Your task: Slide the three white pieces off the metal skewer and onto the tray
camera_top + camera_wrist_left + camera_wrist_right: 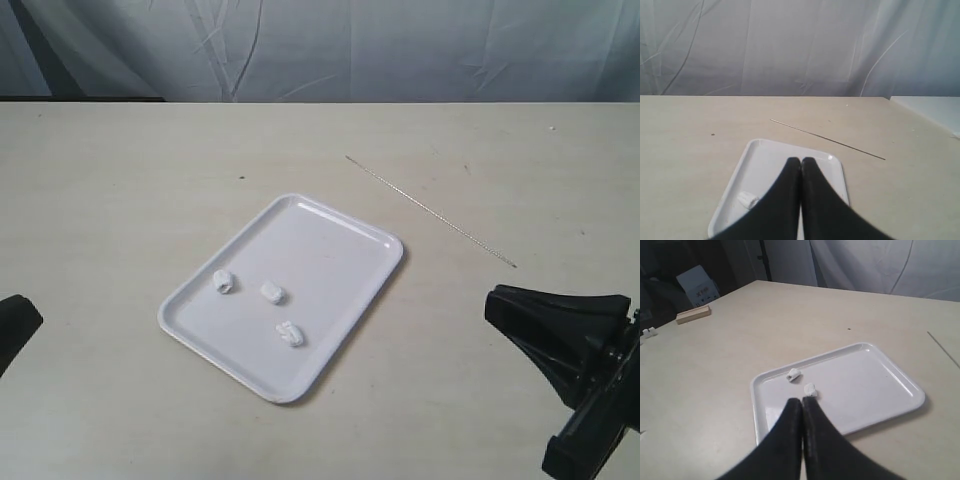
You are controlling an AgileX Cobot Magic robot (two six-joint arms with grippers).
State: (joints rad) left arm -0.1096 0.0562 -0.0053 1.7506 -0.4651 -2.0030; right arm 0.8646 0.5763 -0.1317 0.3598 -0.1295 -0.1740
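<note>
The white tray (330,250) lies at the table's middle with the three white pieces loose on it: one (223,282) near its left rim, one (271,292) in the middle, one (290,334) nearer the front. The bare metal skewer (430,210) rests on the table behind and right of the tray. My left gripper (801,161) is shut and empty, back from the tray's left end, with one piece (747,199) showing beyond its fingers. My right gripper (802,400) is shut and empty, at the front right; two pieces (793,373) (810,388) show beyond it.
A white sheet (320,45) hangs behind the table. In the right wrist view a small wooden block (692,314) and a white box (697,285) sit at the table's far side. A pale surface (935,110) adjoins the table in the left wrist view.
</note>
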